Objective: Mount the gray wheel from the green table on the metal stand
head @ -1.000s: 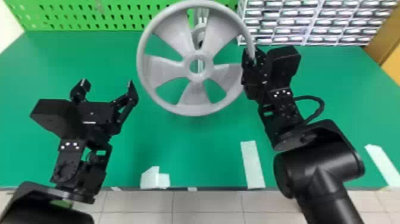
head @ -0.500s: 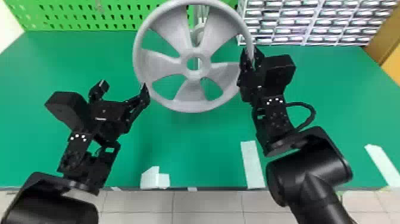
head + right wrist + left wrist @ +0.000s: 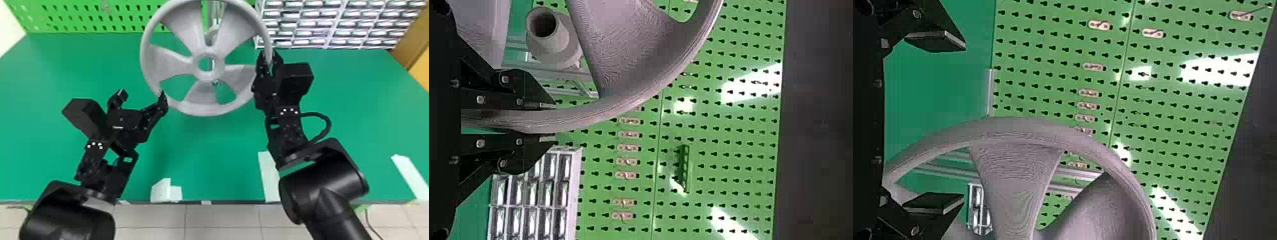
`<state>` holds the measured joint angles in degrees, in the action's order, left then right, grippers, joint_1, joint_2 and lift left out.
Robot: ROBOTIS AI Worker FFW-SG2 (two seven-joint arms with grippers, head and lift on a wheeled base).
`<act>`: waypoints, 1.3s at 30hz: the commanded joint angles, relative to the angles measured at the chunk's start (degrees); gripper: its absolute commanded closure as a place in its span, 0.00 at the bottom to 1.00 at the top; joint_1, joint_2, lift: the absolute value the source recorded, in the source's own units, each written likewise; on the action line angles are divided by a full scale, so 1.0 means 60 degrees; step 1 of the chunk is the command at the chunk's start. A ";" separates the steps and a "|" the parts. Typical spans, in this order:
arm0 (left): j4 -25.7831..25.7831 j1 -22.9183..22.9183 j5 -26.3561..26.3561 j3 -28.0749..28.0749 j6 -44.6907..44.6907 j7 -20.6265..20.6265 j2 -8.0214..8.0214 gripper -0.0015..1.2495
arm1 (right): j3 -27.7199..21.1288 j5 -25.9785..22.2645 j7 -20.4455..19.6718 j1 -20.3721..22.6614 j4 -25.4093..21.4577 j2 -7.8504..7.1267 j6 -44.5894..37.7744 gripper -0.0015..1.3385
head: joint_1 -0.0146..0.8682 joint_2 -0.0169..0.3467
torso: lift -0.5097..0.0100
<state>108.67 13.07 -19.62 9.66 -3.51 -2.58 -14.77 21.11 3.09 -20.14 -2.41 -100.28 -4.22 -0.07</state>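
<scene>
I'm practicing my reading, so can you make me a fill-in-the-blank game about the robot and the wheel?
The ____ end effector grips the wheel. The left end effector is not shut but ____. The table is the color ____.
Missing words: right; open; green.

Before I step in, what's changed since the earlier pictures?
The left gripper has moved right and forward, toward the gray wheel. The wheel and the right gripper have shifted slightly left. Nothing was newly grasped or released: the right gripper still holds the wheel's rim, the left one stays open, and the metal stand hasn't moved.
</scene>
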 commanded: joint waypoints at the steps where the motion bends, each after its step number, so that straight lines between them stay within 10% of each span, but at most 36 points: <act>1: -0.0416 -0.0171 -0.0319 0.0163 -0.0251 -0.0009 0.0000 0.17 | 0.0071 -0.0076 -0.0041 -0.0023 0.0044 0.0000 0.0115 0.83 | 1.00 0.19 | 0.79; 39: -0.3609 -0.2090 -0.2575 0.1833 -0.3107 -0.0053 0.0015 0.18 | 0.0437 -0.0560 -0.0305 -0.0052 0.0264 -0.0117 0.0979 0.83 | 1.00 0.19 | 0.79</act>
<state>88.40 1.29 -33.01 19.84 -20.34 -2.65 -14.72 23.49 -0.25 -21.97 -2.57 -98.88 -4.85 5.19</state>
